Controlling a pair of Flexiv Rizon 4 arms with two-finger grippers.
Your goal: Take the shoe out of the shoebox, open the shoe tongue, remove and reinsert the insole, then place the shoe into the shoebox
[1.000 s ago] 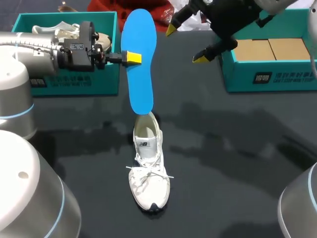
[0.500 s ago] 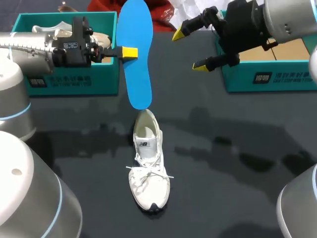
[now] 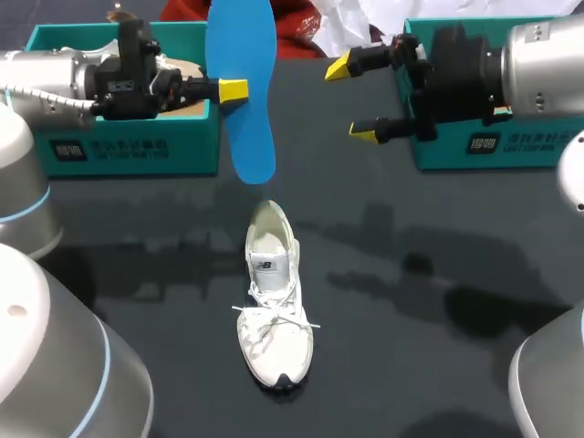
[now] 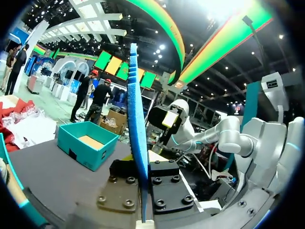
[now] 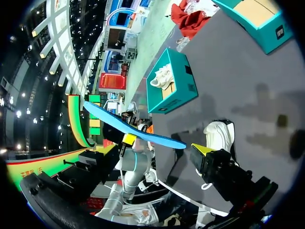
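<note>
So my left gripper (image 3: 233,90) pinches the thin blue foam insole (image 3: 248,137) mid-edge, up above the white lace-up sneaker (image 3: 272,306), right gripper (image 3: 352,100) wide open, and it looks light and bendy, so I'd grab nearer the heel.

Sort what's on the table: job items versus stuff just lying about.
Job: insole, held in the left gripper; shoe; probably the right box.
Lying about: left box; second shoe inside it.
</note>
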